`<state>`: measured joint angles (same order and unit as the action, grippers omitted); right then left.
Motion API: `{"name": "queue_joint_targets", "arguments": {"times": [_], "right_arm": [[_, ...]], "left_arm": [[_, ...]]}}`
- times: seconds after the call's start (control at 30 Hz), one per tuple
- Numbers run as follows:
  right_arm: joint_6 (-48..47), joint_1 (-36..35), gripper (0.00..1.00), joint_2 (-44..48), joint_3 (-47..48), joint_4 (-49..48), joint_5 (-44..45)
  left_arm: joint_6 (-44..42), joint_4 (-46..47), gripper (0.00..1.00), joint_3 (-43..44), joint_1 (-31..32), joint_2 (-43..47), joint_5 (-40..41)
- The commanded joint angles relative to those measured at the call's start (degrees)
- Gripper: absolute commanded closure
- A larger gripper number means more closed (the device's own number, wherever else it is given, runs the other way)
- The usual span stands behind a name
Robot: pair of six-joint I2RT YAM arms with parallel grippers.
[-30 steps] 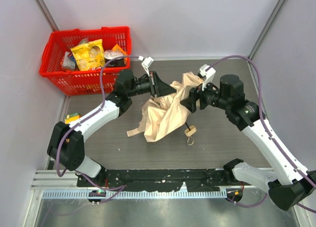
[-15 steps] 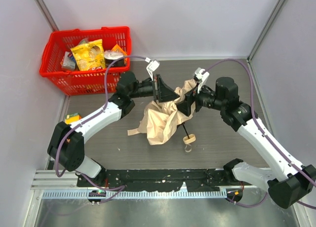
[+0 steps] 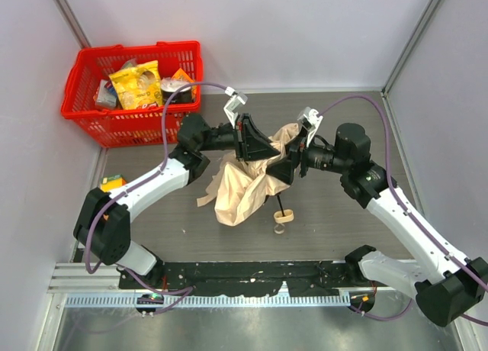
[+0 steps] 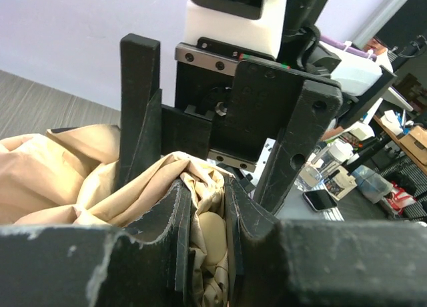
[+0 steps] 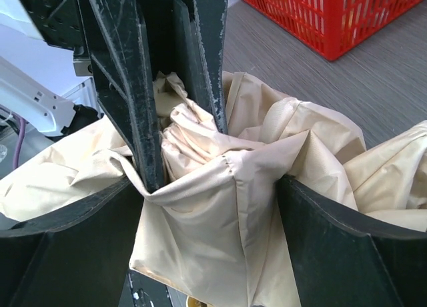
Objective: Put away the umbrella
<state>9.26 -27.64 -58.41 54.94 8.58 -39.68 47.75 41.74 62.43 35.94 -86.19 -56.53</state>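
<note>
The umbrella (image 3: 242, 189) is a crumpled beige canopy at the table's middle, held partly off the surface. Its cream handle (image 3: 283, 215) and loop cord hang below on the thin black shaft. My left gripper (image 3: 264, 149) is shut on a bunch of the fabric, and a cream rounded piece shows between its jaws in the left wrist view (image 4: 207, 193). My right gripper (image 3: 284, 168) faces it, jaws wide open and straddling the canopy (image 5: 220, 207) and the left fingers (image 5: 143, 100). The fabric touches both right fingers. In the left wrist view the right fingers (image 4: 140, 107) stand either side of the fabric (image 4: 60, 167).
A red basket (image 3: 80, 111) holding snack packets stands at the back left. A small yellow object (image 3: 111, 183) lies by the left wall. A black rail (image 3: 244, 275) runs along the near edge between the arm bases.
My right gripper has moved left until its open jaws straddle the left gripper's tips. The canopy has bunched tighter, and the handle has shifted left and toward the near edge.
</note>
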Motion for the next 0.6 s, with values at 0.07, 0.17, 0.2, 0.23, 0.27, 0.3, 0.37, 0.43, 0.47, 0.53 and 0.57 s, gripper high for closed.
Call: {"name": "queue_joint_targets", "arguments": {"times": [0.07, 0.17, 0.2, 0.23, 0.27, 0.3, 0.37, 0.43, 0.47, 0.53, 0.57], "right_arm": [[2.53, -2.68, 0.15, -3.20, -1.68, -4.71, 0.28], [-3.18, -7.42, 0.14, -3.29, 0.08, 0.89, 11.88], [-4.41, -8.21, 0.14, -2.68, -0.18, 1.17, 16.08], [-4.07, -8.22, 0.14, -2.24, -1.49, -0.74, 17.08], [-2.33, -8.22, 0.14, -0.93, -2.20, -2.32, 18.57], [0.30, -8.31, 0.14, -0.30, -4.29, -6.95, 18.67], [4.34, -8.31, 0.14, 2.24, -8.67, -17.56, 19.11], [10.40, -8.31, 0.16, 4.96, -13.16, -26.97, 21.21], [11.82, -8.48, 0.19, 6.02, -14.58, -30.08, 21.57], [14.20, -8.48, 0.27, 5.77, -15.82, -35.54, 20.88], [14.91, -8.83, 0.30, 5.42, -15.65, -36.34, 19.31]], "left_arm": [[7.09, 22.32, 1.00, 2.95, 5.36, 1.47, -0.51], [9.82, 26.72, 1.00, 2.78, 6.94, 0.68, 3.69], [10.26, 26.90, 1.00, 2.35, 7.21, 1.11, 5.62], [10.17, 26.91, 1.00, 1.91, 7.73, 1.64, 7.65], [9.65, 26.91, 1.00, 1.38, 8.26, 2.16, 9.14], [8.78, 26.91, 1.00, 0.85, 9.40, 2.69, 10.29], [7.28, 26.73, 1.00, -0.38, 10.72, 3.40, 13.19], [6.84, 26.73, 1.00, -1.17, 11.34, 3.75, 15.56], [6.83, 26.64, 1.00, -1.70, 11.52, 3.75, 16.88], [6.66, 26.82, 1.00, -2.49, 11.69, 3.75, 18.30], [6.74, 26.73, 1.00, -2.67, 11.87, 3.58, 18.56]]}}
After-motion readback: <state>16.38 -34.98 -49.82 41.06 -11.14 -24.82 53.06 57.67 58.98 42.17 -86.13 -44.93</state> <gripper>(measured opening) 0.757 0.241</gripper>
